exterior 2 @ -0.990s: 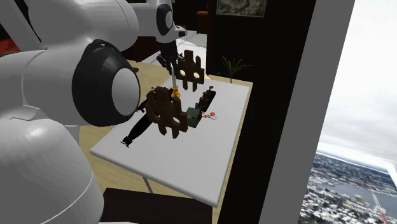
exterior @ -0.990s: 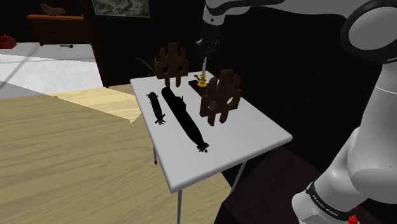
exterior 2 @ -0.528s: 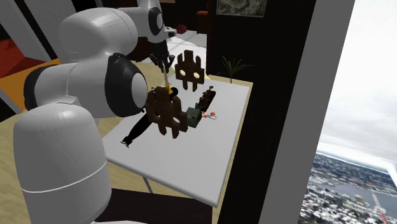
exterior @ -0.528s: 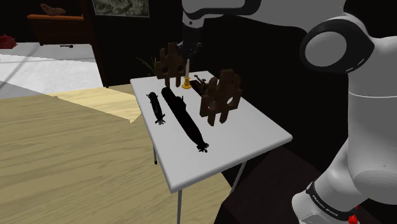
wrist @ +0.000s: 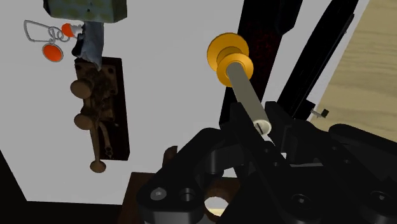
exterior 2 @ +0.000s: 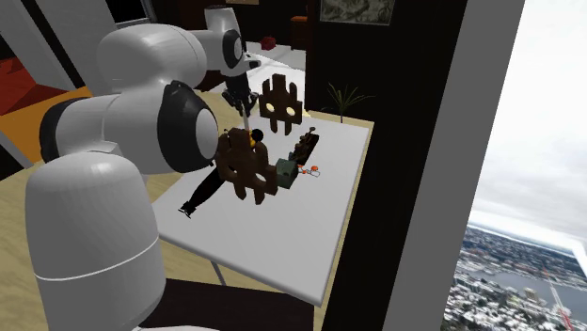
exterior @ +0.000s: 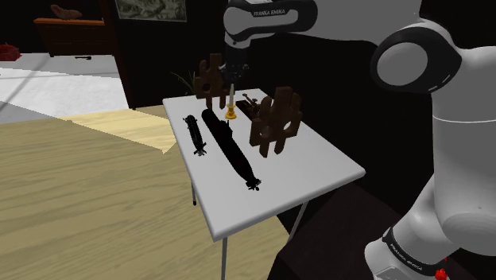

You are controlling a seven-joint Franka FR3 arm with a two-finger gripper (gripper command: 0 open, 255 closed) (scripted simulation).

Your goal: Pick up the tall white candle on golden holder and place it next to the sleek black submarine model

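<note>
Candle (wrist: 247, 89) top partly hidden by gripper (wrist: 263, 127).

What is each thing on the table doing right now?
candle, upright, clasped by the tool, near the big black submarine.
tool, shut on the candle.
big black submarine, lying flat on the table.
small black submarine, lying flat.
brown carved pieces, standing upright.
</note>
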